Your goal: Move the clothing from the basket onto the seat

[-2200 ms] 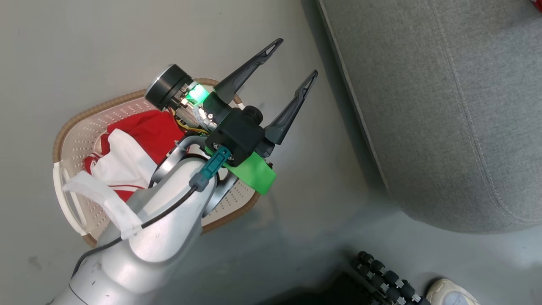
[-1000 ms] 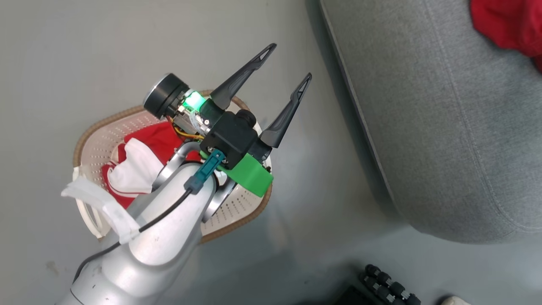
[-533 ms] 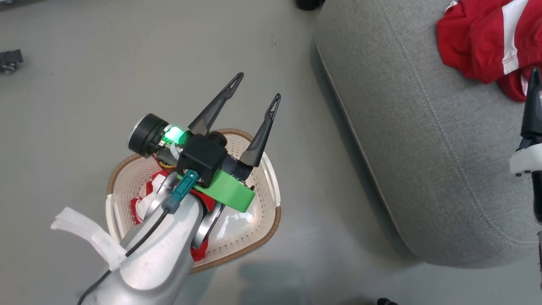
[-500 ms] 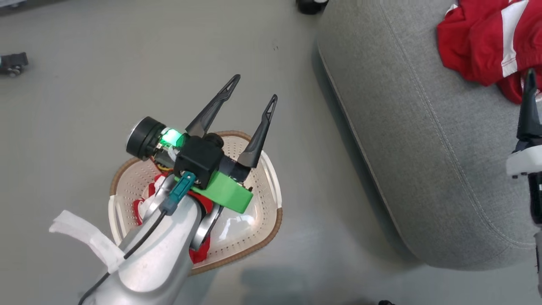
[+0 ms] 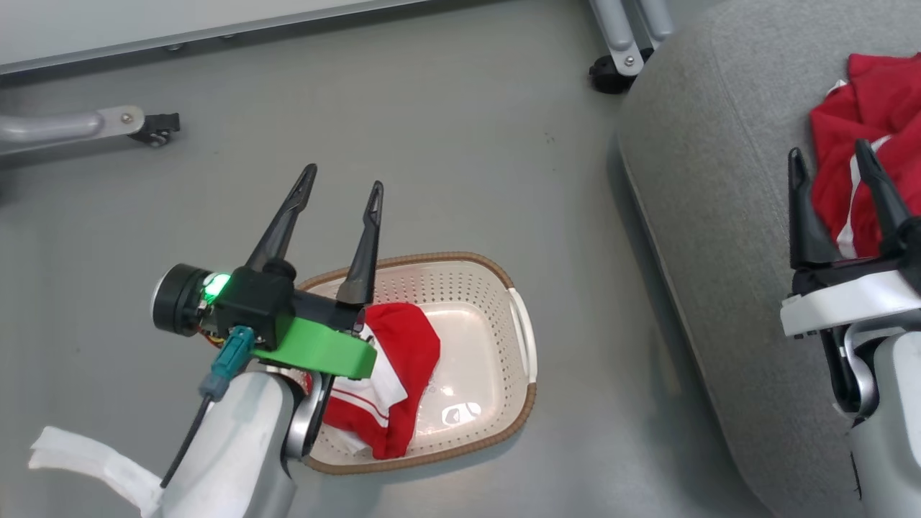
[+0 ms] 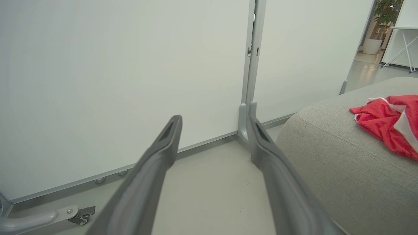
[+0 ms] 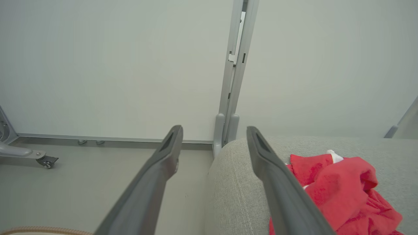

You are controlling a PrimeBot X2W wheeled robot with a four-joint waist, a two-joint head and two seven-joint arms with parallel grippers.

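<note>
The head camera looks farther out now. The left gripper (image 5: 342, 178) hangs over the left end of the basket (image 5: 460, 288), uncovering the striped garment (image 5: 399, 360). The right gripper (image 5: 827, 147) shows both fingers by the seat (image 5: 705, 180).

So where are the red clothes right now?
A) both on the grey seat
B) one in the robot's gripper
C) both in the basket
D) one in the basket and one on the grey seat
D: one red garment lies in the basket and a second red garment lies on the grey seat, while the left gripper and right gripper are open and hold nothing.
</note>
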